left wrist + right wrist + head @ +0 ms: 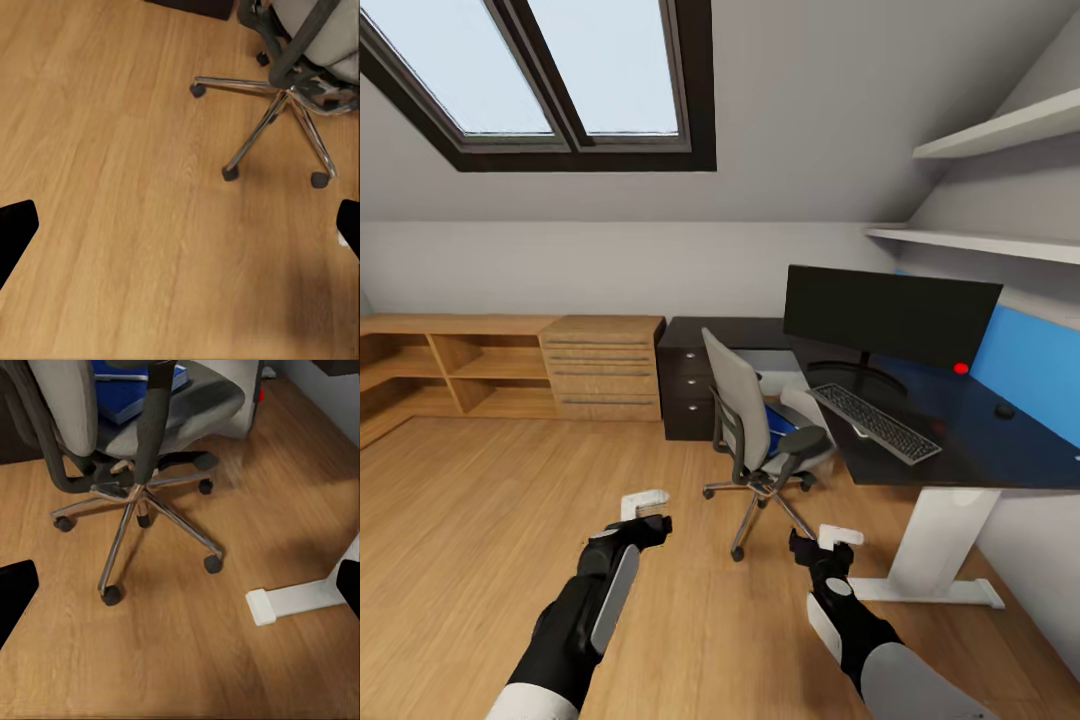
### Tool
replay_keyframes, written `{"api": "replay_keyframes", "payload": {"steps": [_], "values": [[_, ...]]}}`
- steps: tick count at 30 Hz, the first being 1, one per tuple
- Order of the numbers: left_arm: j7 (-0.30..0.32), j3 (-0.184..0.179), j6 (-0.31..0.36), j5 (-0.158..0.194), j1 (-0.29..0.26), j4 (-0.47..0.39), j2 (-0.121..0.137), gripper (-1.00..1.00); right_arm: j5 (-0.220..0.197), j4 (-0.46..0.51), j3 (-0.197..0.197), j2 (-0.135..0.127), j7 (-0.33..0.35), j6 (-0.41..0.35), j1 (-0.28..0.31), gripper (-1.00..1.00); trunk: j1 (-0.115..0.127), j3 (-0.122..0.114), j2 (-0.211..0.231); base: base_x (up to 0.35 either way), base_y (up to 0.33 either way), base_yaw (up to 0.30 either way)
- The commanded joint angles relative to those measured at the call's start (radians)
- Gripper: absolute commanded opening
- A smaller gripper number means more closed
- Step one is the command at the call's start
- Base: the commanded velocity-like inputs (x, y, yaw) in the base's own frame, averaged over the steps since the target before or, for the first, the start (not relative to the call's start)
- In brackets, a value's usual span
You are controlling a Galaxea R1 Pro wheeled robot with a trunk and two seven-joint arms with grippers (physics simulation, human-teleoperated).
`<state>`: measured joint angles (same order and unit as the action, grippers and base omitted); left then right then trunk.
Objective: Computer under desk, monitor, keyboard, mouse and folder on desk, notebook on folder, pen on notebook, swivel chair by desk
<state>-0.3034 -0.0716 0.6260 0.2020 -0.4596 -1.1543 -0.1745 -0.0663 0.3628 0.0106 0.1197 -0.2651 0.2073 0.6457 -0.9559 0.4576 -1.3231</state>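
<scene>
The swivel chair [755,430] stands on the wood floor just left of the black desk [960,440], its chrome base [289,97] near both arms. The blue folder [135,394] lies on its seat. On the desk stand the black monitor [890,315], the dark keyboard [875,422] in front of it, and the small mouse [1005,410] further right. A light grey box, probably the computer [232,397], sits behind the chair under the desk. My left gripper [645,505] and right gripper [832,538] hang open and empty above the floor, short of the chair. Notebook and pen are out of view.
Low wooden shelving [480,370] and a wooden drawer chest [605,370] line the back wall, with the dark drawer unit [685,390] beside them. The desk's white leg [935,545] and foot [300,600] stand right of my right arm. Wall shelves [980,240] hang above the desk.
</scene>
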Motion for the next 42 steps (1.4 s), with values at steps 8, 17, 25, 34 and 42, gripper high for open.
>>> {"api": "replay_keyframes", "payload": {"steps": [8, 17, 25, 34, 42], "values": [[-0.007, 0.002, 0.066, 0.092, -0.005, -0.111, 0.034, 1.00, -0.046, -0.004, 0.001, 0.002, 0.018, -0.077, 0.037, 1.00, -0.031, 0.026, -0.057, 0.000, 0.000, 0.000], [-0.002, -0.048, 0.122, 0.094, 0.199, -0.444, 0.052, 1.00, -0.052, 0.104, 0.005, 0.004, -0.002, -0.332, 0.036, 1.00, -0.065, 0.055, -0.120, 0.000, 0.000, 0.000], [-0.005, -0.067, 0.127, 0.094, 0.219, -0.463, 0.053, 1.00, -0.054, 0.391, 0.005, 0.004, -0.004, -0.410, -0.063, 1.00, -0.096, 0.080, -0.176, 0.000, 0.000, 0.000], [-0.008, -0.065, 0.127, 0.092, 0.220, -0.462, 0.053, 1.00, -0.054, 0.516, 0.006, 0.007, -0.027, -0.457, -0.120, 1.00, -0.130, 0.108, -0.239, 0.000, 0.000, 0.000], [-0.008, -0.064, 0.127, 0.092, 0.220, -0.457, 0.053, 1.00, -0.053, 0.504, -0.002, 0.002, -0.045, -0.430, -0.122, 1.00, -0.161, 0.133, -0.295, 0.000, 0.000, 0.000]]}}
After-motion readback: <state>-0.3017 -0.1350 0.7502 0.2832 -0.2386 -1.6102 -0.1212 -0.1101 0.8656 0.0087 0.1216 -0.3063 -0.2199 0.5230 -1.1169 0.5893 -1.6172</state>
